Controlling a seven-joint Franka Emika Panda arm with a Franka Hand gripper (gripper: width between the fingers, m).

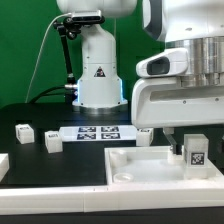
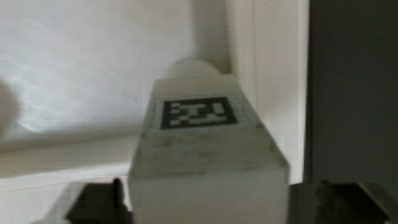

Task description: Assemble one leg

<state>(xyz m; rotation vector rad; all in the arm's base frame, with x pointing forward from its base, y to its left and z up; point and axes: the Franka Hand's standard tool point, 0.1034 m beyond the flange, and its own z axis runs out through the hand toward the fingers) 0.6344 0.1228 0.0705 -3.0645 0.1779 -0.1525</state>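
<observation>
Black surface: table (image 1: 40, 165) is dark and matte, with a white front edge toward the viewer.
Base: large white square piece (image 1: 150, 165) lies at the exterior view's right, near the front.
Gripper: gripper (image 1: 192, 150) hangs over the base's right corner, open around a leg (image 1: 196, 152); tag faces the viewer.
Wrist view: leg (image 2: 210, 140) stands upright between dark fingers (image 2: 98, 205), tag near its top.
Marker board: marker board (image 1: 97, 133) lies flat at mid-table.
Loose legs: block (image 1: 23, 130), block (image 1: 52, 143) and block (image 1: 145, 135) rest on the table.
Room: green wall behind; arm base (image 1: 98, 75) at the back.
</observation>
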